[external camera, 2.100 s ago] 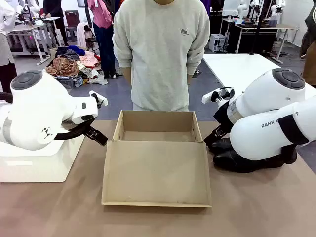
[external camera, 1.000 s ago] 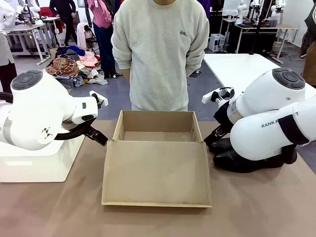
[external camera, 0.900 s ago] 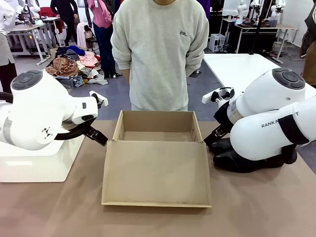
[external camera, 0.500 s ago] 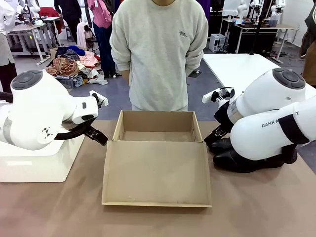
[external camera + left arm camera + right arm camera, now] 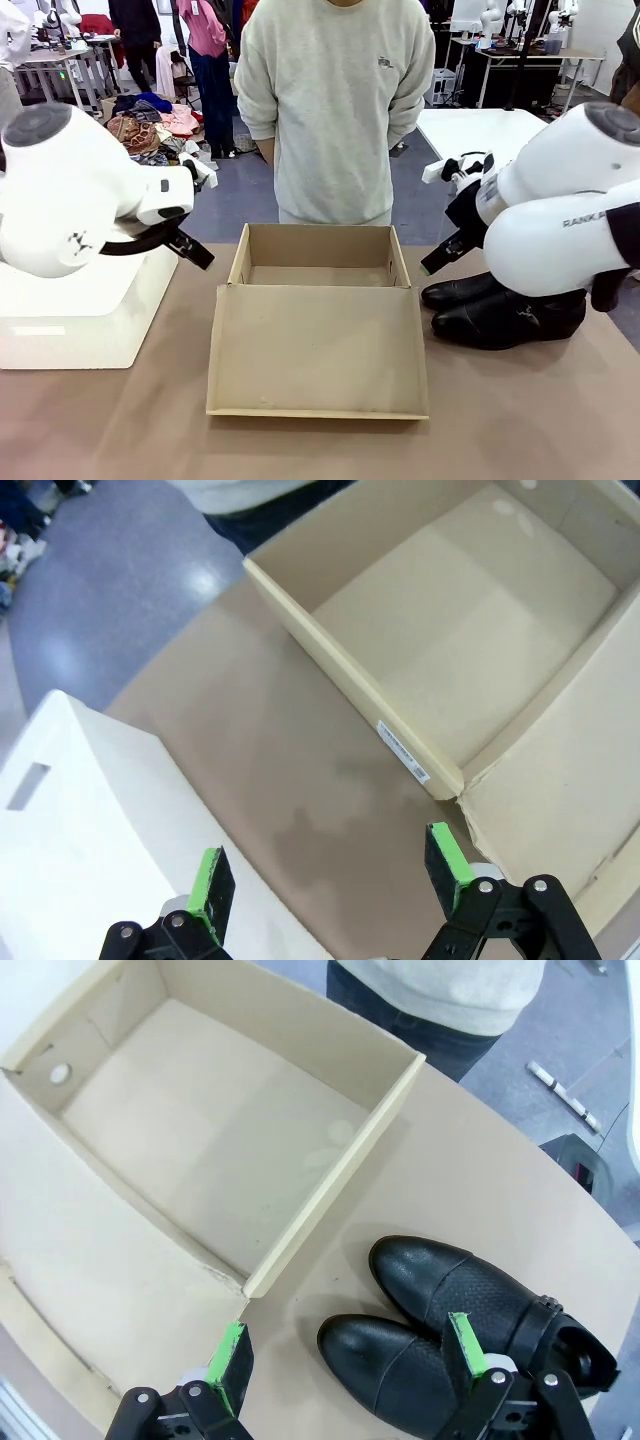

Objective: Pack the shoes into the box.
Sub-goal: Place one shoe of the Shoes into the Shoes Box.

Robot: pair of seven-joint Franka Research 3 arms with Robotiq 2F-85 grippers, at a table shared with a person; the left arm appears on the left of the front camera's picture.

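The open brown cardboard box (image 5: 318,268) stands mid-table with its lid flap (image 5: 317,350) lying flat toward me; its inside is bare in the left wrist view (image 5: 470,630) and the right wrist view (image 5: 200,1130). Two glossy black shoes (image 5: 505,312) lie side by side right of the box, partly behind my right arm; the right wrist view shows their toes (image 5: 440,1320) beside the box corner. My right gripper (image 5: 345,1355) hangs open above the shoes, holding nothing. My left gripper (image 5: 330,875) hangs open over the table left of the box, empty.
A large white box (image 5: 85,315) sits on the table's left side, under my left arm. A person in a grey sweatshirt (image 5: 335,100) stands at the far edge behind the box, hands behind the back. A white table (image 5: 480,135) stands behind at the right.
Both arms have risen, and the right one now uncovers more of the shoes. The person has shifted slightly to the right. Box and shoes have not moved.
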